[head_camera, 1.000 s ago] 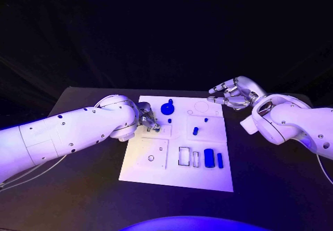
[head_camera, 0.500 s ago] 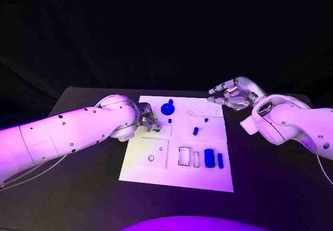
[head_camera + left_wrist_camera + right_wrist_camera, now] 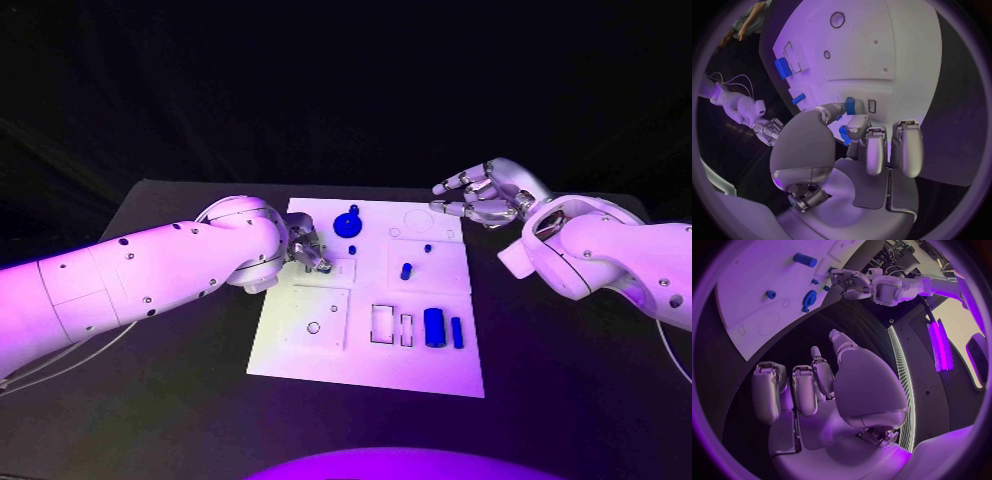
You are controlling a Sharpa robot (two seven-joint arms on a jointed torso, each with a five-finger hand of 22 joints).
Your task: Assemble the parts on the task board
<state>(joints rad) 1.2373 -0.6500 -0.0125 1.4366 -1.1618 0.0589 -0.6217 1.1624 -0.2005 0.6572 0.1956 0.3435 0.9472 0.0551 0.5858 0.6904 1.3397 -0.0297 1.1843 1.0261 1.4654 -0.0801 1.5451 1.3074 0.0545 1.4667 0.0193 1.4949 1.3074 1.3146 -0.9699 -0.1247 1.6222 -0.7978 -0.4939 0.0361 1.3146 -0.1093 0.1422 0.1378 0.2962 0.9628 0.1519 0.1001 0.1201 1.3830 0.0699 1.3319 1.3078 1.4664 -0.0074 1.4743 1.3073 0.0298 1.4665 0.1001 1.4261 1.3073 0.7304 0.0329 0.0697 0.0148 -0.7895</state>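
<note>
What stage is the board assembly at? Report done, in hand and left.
Done: nothing I can confirm; a round blue part sits at the task board's far end, seating unclear. In hand: the left hand pinches a small blue piece at the board's left edge. Left: two blue cylinders near the empty rectangular slots; the right hand hovers empty off the board's far right corner.

Looks like a robotics lab or demo booth: black bench (image 3: pixel 173 400) against black drapes (image 3: pixel 346 90), white task board (image 3: pixel 361 345) at centre, lit strip (image 3: pixel 937 347) along the floor beside it.
</note>
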